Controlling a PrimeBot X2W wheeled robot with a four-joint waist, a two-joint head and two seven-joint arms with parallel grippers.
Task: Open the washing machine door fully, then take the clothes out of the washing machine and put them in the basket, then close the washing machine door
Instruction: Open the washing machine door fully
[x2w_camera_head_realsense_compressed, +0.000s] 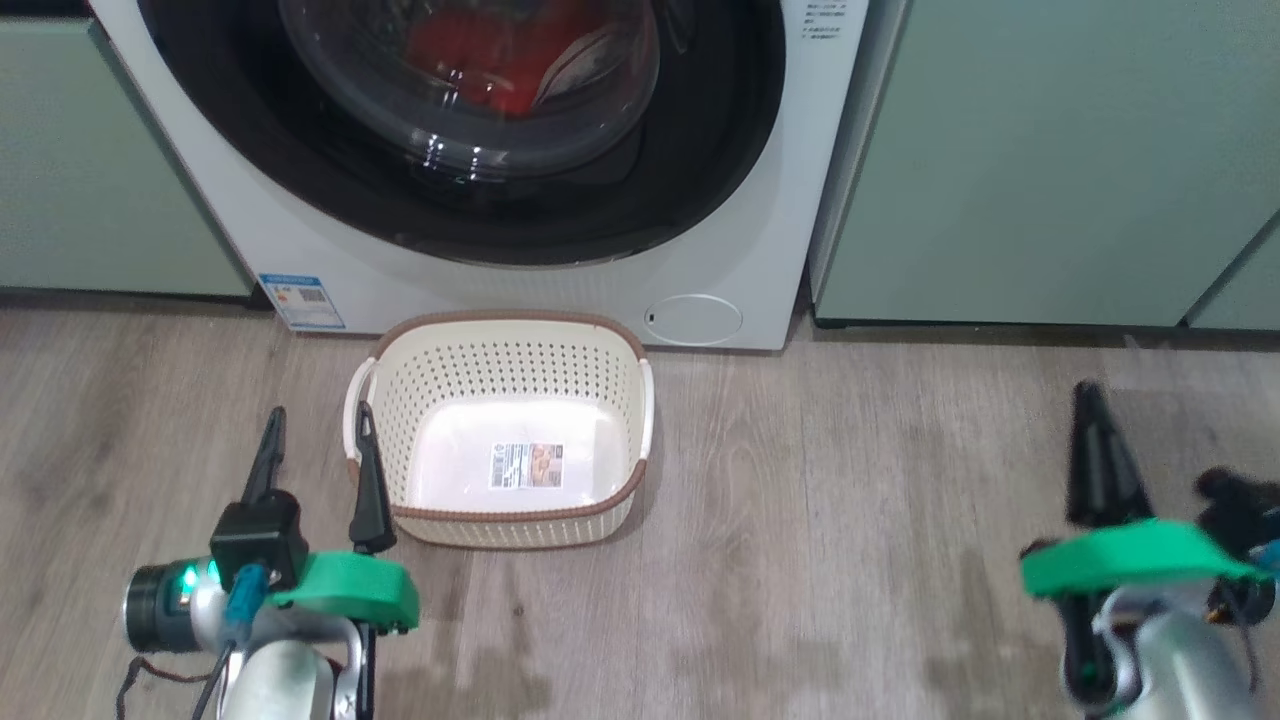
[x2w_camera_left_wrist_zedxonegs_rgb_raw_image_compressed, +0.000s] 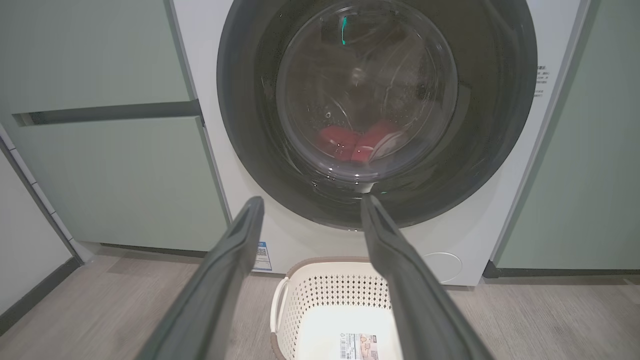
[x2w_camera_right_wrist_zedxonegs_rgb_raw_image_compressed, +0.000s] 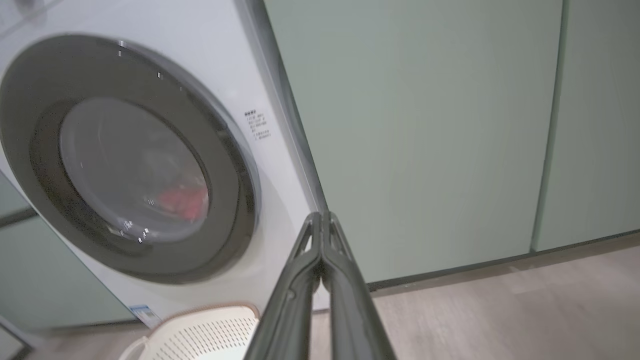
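We are holding our left end effector (x2w_camera_head_realsense_compressed: 320, 415) wide open and empty, just beside the basket (x2w_camera_head_realsense_compressed: 510, 322). Behind it, the washing machine door (x2w_camera_head_realsense_compressed: 250, 130) is sitting closed, red clothes (x2w_camera_head_realsense_compressed: 470, 50) lying behind its glass. We are judging the door rigid and slippery, best hooked at its rim edge; the clothes soft and light. Our right end effector (x2w_camera_head_realsense_compressed: 1093, 405) is sitting pinched shut, holding nothing.
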